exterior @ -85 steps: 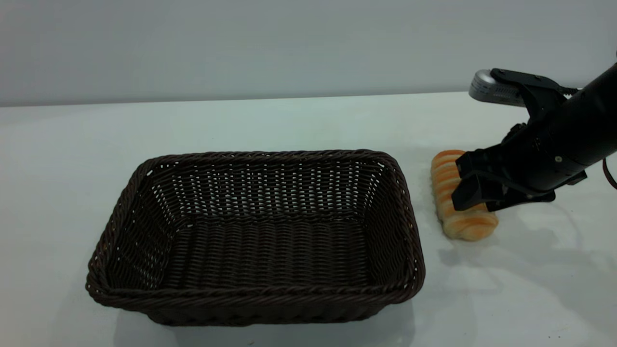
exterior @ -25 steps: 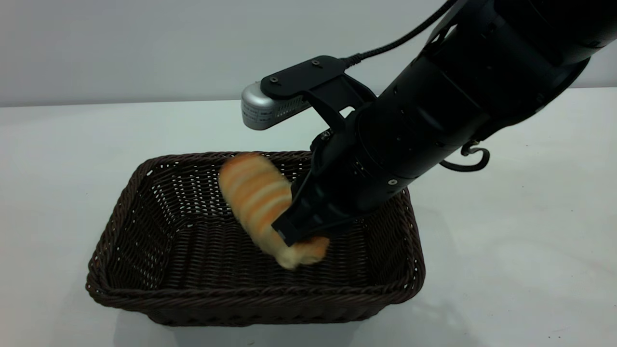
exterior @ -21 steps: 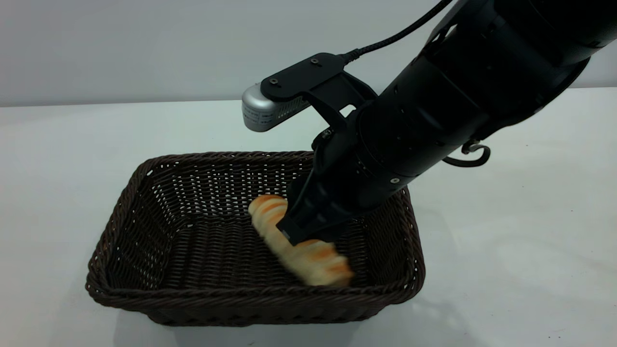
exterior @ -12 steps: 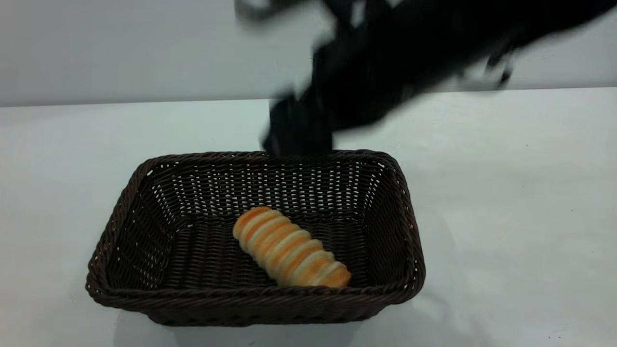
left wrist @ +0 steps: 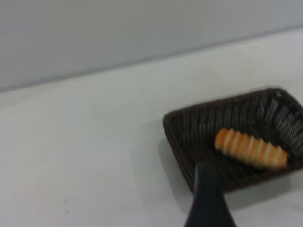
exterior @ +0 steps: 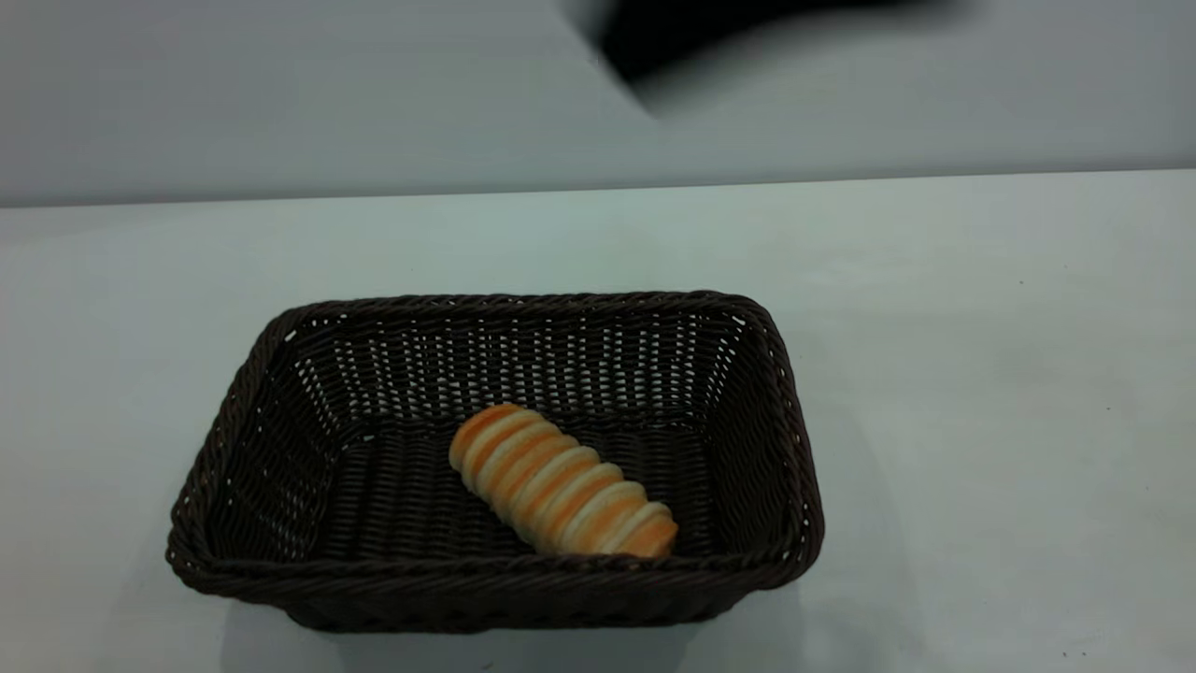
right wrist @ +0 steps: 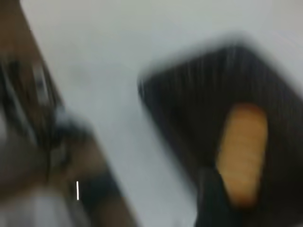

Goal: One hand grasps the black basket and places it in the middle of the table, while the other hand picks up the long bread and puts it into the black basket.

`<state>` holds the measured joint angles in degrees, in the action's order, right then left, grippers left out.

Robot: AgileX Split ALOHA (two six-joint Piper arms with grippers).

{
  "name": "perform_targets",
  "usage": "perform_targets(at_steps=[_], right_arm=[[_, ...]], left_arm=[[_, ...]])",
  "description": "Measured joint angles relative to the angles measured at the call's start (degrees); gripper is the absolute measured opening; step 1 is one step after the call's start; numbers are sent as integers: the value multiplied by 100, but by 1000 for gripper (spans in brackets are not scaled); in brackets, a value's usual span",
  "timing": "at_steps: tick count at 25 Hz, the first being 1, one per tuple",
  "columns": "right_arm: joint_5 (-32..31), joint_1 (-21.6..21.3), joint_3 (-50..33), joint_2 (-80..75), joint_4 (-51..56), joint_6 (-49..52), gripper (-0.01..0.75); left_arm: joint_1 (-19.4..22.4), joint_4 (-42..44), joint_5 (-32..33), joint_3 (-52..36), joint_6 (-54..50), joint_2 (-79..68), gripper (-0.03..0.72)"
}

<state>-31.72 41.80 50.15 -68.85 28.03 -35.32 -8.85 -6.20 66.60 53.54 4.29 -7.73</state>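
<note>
The black basket (exterior: 785, 439) stands in the middle of the white table (exterior: 981, 374). The long bread (exterior: 561, 483), striped orange and cream, lies slantwise on the basket's floor, free of any gripper. My right gripper (exterior: 645, 56) is a dark blur high above the basket's far rim, open and holding nothing. In the right wrist view one dark finger (right wrist: 213, 198) shows beside the bread (right wrist: 242, 151) far below. My left gripper (left wrist: 208, 203) hangs off to the side of the basket (left wrist: 180, 142), apart from it, with the bread (left wrist: 251, 149) in sight.
A grey wall runs behind the table's far edge (exterior: 374, 196). White tabletop stretches on both sides of the basket. In the right wrist view, brown blurred surroundings (right wrist: 42, 142) show beyond the table's edge.
The right gripper carried the bread from the table into the basket, let it go, and rose quickly up and away. The bread has settled on the basket floor.
</note>
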Motion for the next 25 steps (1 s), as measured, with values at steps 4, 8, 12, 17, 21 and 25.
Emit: perform_targets(at_steps=[4, 8, 12, 17, 21, 25], right_arm=[[-1547, 0, -34, 650, -1858, 1681, 423], [-2524, 0, -40, 1521, -2095, 2058, 423], [-2997, 0, -558, 2563, -2128, 2330, 416], [-3058, 0, -1667, 3980, -2139, 2615, 396], [-3162, 0, -2014, 4940, -2284, 2783, 384], [-3239, 0, -2039, 5509, -2397, 2841, 371]], left_arm=[[0, 287, 8, 0, -221, 546, 561], [0, 435, 8, -110, -369, 940, 561], [0, 406, 8, -479, -429, 936, 560], [0, 358, 8, -1186, -393, 936, 559], [0, 359, 8, -1654, -304, 931, 559], [0, 359, 8, -1858, -264, 925, 559]])
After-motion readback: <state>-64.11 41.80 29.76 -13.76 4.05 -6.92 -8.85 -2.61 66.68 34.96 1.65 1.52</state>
